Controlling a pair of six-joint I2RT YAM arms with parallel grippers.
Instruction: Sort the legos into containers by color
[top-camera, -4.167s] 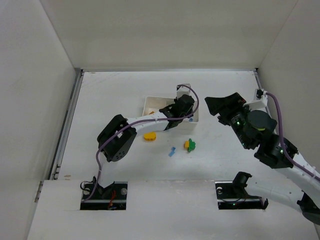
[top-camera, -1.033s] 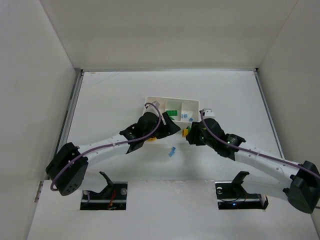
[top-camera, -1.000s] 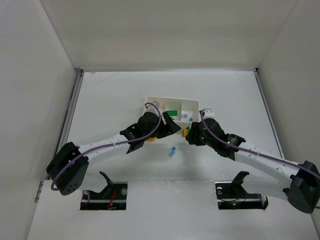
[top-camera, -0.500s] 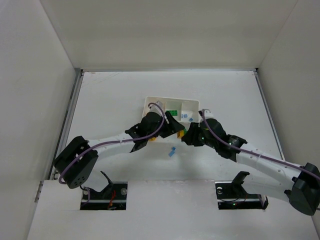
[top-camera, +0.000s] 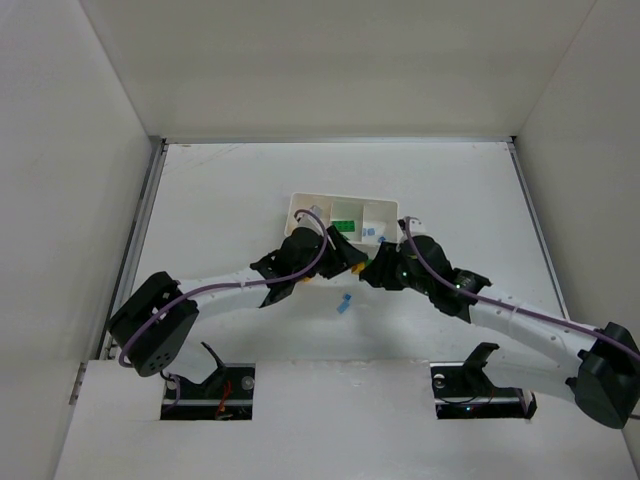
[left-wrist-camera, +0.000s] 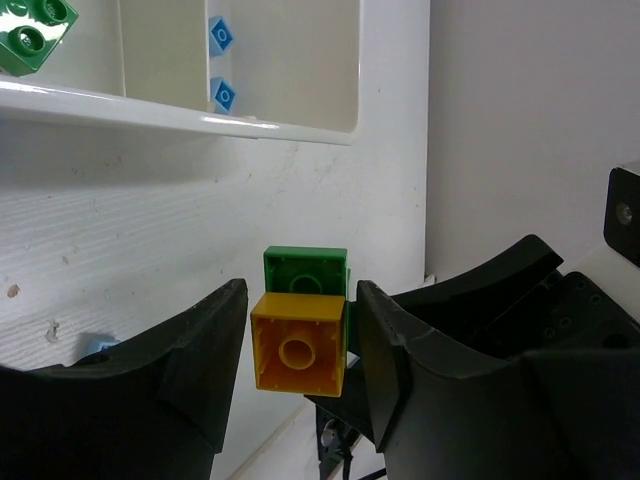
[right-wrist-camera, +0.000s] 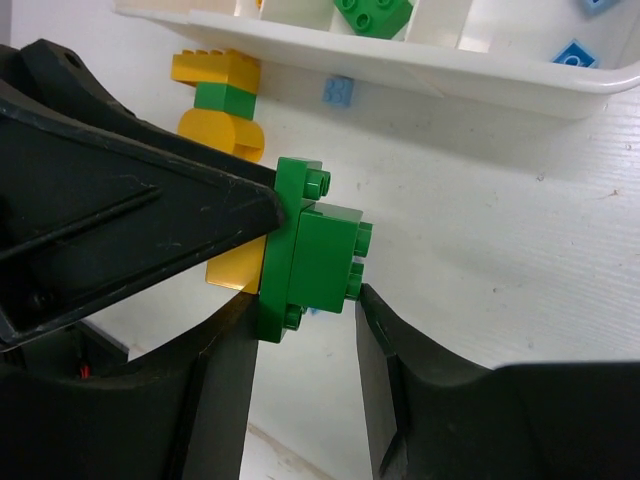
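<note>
A yellow lego (left-wrist-camera: 298, 350) and a green lego (right-wrist-camera: 315, 250) are stuck together as one pair just in front of the white tray (top-camera: 300, 205). My left gripper (top-camera: 352, 262) is open around the yellow one, whose hollow underside faces the left wrist camera. My right gripper (top-camera: 372, 268) is shut on the green one, which also shows behind the yellow in the left wrist view (left-wrist-camera: 305, 272). The two grippers meet nose to nose. The tray's middle compartment holds a green lego (right-wrist-camera: 375, 12). Its right compartment holds small blue legos (left-wrist-camera: 221, 35).
A yellow-green-yellow stack (right-wrist-camera: 222, 100) lies on the table by the tray's front wall (right-wrist-camera: 450, 70). A small blue lego (right-wrist-camera: 338, 92) lies beside the wall. Another blue one (top-camera: 344, 303) lies nearer the arm bases.
Both arms have swung in from apart and come together in front of the tray. The right gripper has closed on the green half of the yellow-green pair. In the last half second they shifted slightly left.
</note>
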